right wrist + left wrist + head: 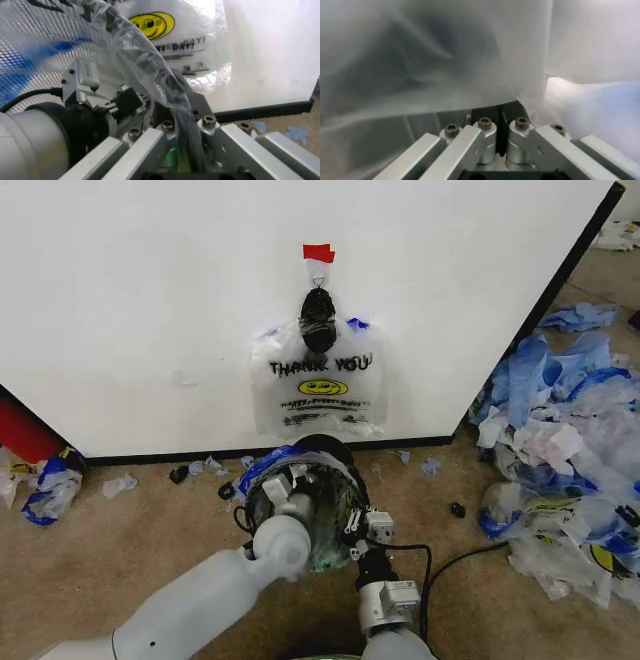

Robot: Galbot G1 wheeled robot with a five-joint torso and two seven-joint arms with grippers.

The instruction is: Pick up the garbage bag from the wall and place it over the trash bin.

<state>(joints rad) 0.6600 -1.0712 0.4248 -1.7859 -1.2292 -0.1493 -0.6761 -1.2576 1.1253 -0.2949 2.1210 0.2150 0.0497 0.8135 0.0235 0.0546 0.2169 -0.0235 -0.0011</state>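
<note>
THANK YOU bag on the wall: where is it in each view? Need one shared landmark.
Head: the garbage bag hangs at centre on the wall, above the trash bin.
Left wrist: see-through plastic close up; cannot tell whether it is this bag.
Right wrist: the bag hangs beyond the bin's mesh.
Landmark: yellow smiley face.

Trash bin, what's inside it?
Crinkly clear plastic with blue bits, and the left gripper reaching in. The right gripper holds the trash bin rim. Its bottom is covered.
</note>
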